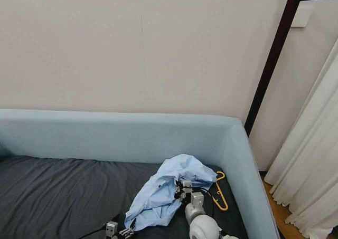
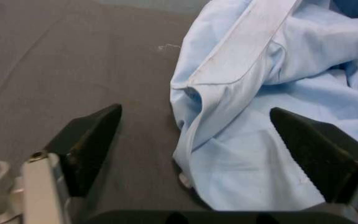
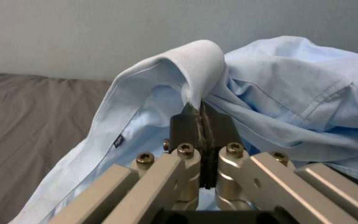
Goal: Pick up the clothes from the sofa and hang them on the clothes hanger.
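Scanning from the left in the head view, the sofa [image 1: 105, 133] presents a pale blue backrest and a dark grey seat cushion [image 1: 58, 191]. The left end effector [image 1: 119, 230] sits low over the cushion, at the lower-left tip of the light blue shirt [image 1: 169, 189]. The left wrist view supplies detail that the head view leaves too small to judge. The end effector is released, with its two black fingers [image 2: 89, 140] spread wide. One is over bare cushion and the other over fabric, with a seamed edge of the shirt lying between them. Whether either finger touches the fabric cannot be told.

The shirt lies crumpled on the right half of the cushion, with the right end effector [image 1: 182, 188] at its middle. The right wrist view shows this end effector clenched, grasping a raised fold of the shirt that appears to be the collar. The fold stands above the fingertips [image 3: 187, 126] and curls over them. This view also resolves a small dark label [image 3: 118, 138] on the inner face of the fabric.

Just right of the shirt, an orange hanger [image 1: 222, 195] lies flat on the cushion near the sofa's right arm. Farther right, a dark post [image 1: 272, 59] runs up along the wall, and a white curtain [image 1: 311, 160] hangs beside it.
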### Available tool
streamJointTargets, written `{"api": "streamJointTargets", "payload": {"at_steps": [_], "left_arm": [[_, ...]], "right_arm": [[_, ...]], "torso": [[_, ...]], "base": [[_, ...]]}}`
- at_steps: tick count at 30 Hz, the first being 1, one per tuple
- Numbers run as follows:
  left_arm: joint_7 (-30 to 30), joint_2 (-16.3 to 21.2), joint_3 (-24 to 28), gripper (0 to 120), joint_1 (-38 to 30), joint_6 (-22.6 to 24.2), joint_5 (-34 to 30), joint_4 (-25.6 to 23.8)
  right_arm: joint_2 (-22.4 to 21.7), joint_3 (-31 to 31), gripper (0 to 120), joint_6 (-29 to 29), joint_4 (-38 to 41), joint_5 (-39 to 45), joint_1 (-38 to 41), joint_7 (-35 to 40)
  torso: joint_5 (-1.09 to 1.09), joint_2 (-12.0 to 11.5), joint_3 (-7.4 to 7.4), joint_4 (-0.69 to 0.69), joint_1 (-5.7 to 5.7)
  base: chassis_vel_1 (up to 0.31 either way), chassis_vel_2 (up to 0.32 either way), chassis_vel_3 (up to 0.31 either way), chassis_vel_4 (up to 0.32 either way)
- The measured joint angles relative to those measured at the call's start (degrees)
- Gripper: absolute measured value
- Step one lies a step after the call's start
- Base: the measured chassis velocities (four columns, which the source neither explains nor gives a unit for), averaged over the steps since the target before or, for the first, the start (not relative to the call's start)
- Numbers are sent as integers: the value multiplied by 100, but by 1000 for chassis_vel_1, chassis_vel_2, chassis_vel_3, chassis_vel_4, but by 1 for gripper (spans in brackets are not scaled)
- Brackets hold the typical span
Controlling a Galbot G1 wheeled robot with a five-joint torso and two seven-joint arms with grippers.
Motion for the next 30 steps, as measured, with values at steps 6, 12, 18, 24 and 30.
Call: {"api": "streamJointTargets", "payload": {"at_steps": [6, 12, 18, 24, 30], "left_arm": [[-31, -36, 39, 68, -26, -16, -47, -50], [-32, -66, 82, 44, -73, -36, -89, -53], [-36, -83, 95, 21, -73, -101, -138, -81], [-55, -52, 37, 3, -6, -131, -184, -124], [-47, -41, -63, 0, 108, -222, -177, -108]], "right_arm": [[-23, 20, 0, 0, 0, -7, -24, 0], [-37, 37, 0, 3, 0, -10, -24, 0], [-65, 53, 0, 20, 5, -11, -24, 0], [-90, 76, 0, 25, 30, -11, -24, 1], [-92, 83, 0, 26, 37, -17, -34, 2]], "torso": [[1, 0, 0, 0, 0], [0, 0, 0, 0, 0], [0, 0, 0, 0, 0], [0, 0, 0, 0, 0], [0, 0, 0, 0, 0]], "base": [[0, 0, 0, 0], [0, 0, 0, 0], [0, 0, 0, 0], [0, 0, 0, 0], [0, 0, 0, 0]]}}
